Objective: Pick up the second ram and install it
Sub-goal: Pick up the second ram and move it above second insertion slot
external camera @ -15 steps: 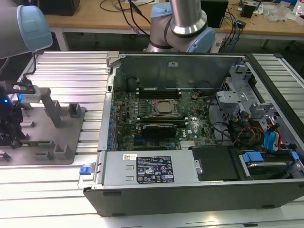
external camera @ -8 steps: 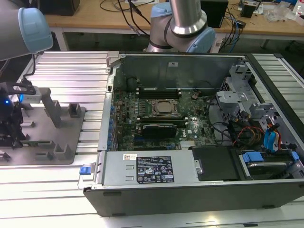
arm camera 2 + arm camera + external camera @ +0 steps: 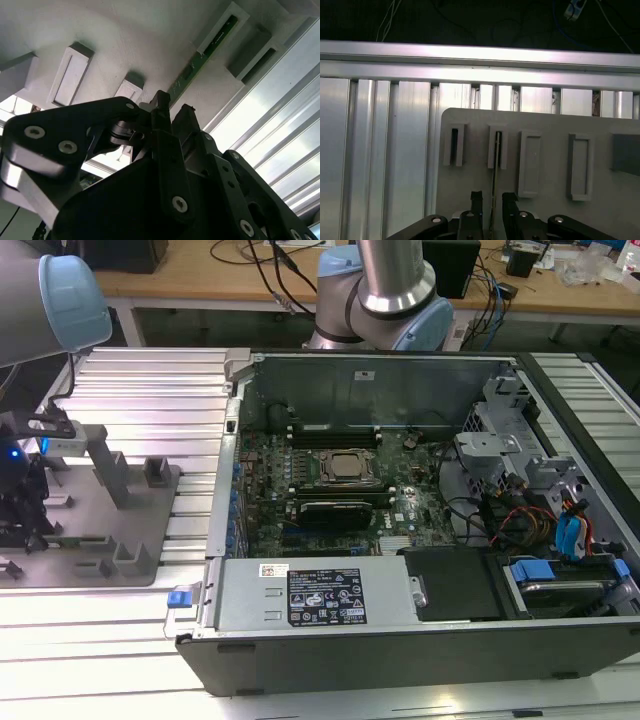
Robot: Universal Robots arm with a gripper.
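The second ram stands on edge in a slot of the grey fixture plate, seen edge-on as a thin strip. In the second wrist view its green edge runs from a raised holder toward the fingers. My gripper straddles the stick, with one black finger on each side and a small gap to each, so it is open. In the exterior view the gripper hangs low over the left end of the fixture plate, at the exterior view's left.
The open computer case lies at the exterior view's right, with the green motherboard, CPU socket and black memory slots inside. Grey posts rise from the fixture plate. Ribbed aluminium table surrounds it.
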